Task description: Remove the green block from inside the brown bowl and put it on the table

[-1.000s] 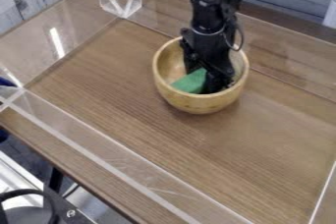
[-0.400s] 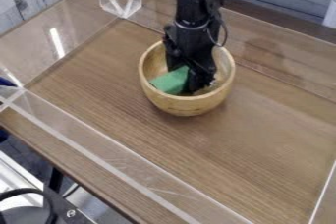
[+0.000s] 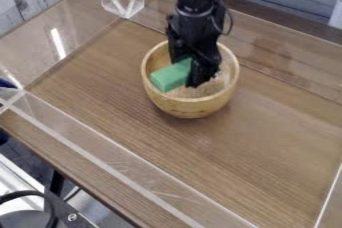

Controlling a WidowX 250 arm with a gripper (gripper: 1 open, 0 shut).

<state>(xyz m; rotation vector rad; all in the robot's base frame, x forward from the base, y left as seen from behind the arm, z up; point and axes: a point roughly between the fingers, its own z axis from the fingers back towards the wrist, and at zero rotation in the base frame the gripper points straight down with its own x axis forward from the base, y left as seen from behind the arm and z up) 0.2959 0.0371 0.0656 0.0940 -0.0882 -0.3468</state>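
Observation:
The green block is tilted, level with the rim on the left side of the brown bowl. My black gripper comes straight down over the bowl's middle and is shut on the block's right end. The bowl stands on the table, a little behind its centre. The fingertips are dark against the bowl's inside and hard to make out.
Low clear acrylic walls run along the table's edges, one of them on the near left. A small clear acrylic piece stands at the back left corner. Bare wood lies left of and in front of the bowl.
The bowl slid left with the gripper inside it. Since then the green block has risen from the bowl's bottom to rim height in the gripper.

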